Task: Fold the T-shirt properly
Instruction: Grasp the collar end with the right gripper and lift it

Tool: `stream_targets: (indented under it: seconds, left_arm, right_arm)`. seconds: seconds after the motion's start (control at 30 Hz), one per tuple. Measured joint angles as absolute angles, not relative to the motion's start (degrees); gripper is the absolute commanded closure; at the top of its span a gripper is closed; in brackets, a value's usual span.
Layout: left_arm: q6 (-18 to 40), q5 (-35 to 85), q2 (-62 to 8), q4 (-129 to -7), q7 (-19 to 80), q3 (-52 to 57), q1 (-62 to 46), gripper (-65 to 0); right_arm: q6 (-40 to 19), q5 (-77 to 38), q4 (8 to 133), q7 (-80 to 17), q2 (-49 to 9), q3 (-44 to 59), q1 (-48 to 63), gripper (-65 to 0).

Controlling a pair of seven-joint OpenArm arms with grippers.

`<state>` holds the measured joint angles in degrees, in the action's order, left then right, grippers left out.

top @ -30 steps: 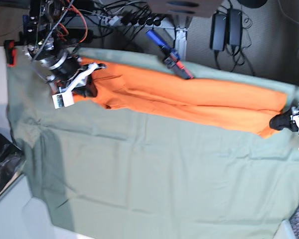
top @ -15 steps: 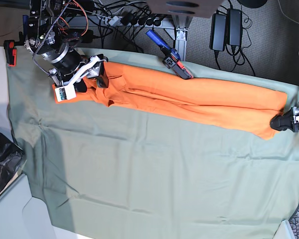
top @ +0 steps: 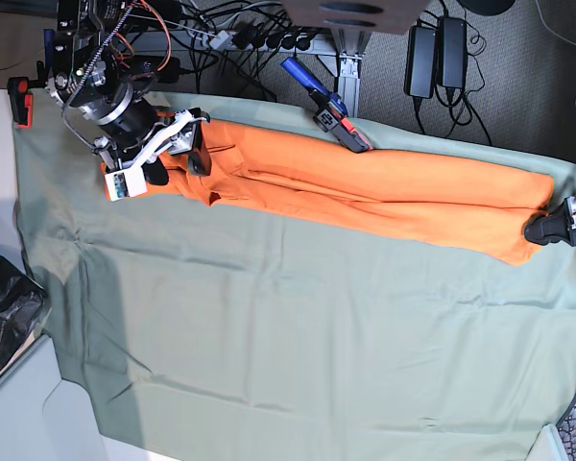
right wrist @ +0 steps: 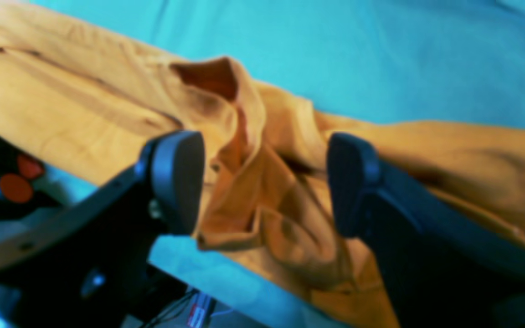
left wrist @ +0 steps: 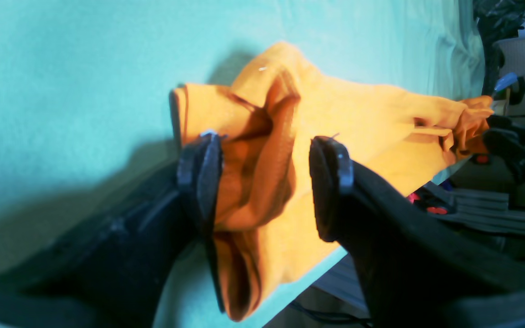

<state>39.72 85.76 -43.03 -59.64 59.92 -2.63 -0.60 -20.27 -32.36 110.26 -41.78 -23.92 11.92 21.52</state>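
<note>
Bright orange cotton T-shirt (top: 365,197) is lying long from 10 to 3 o'clock; our left gripper (left wrist: 262,191) and right gripper (right wrist: 262,182) are straddling opposite ends, jaws apart.

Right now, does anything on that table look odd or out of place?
Yes. The orange T-shirt lies as a long narrow band at the far edge of the green cloth, bunched at both ends between open tools. A blue clamp overlaps its far edge.

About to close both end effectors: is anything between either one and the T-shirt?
Nothing visible. The left end effector and right end effector are open with only bunched T-shirt fabric between their jaws.
</note>
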Motion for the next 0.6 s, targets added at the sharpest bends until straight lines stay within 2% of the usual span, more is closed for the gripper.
stream_targets:
  seconds: [0.3, 0.6]
  left_arm:
    - [39.7, 84.0, -42.3, -66.6, 65.8, -2.7, -1.0, -35.7]
    - [39.6, 83.1, -40.6, -67.3, 62.7, -2.8, -1.1, -35.6]
  right_arm:
    - [-20.3, -32.3, 110.3, -41.8, -23.9, 11.9, 21.5, -41.8]
    - [-20.3, -32.3, 110.3, -41.8, -23.9, 11.9, 21.5, -41.8]
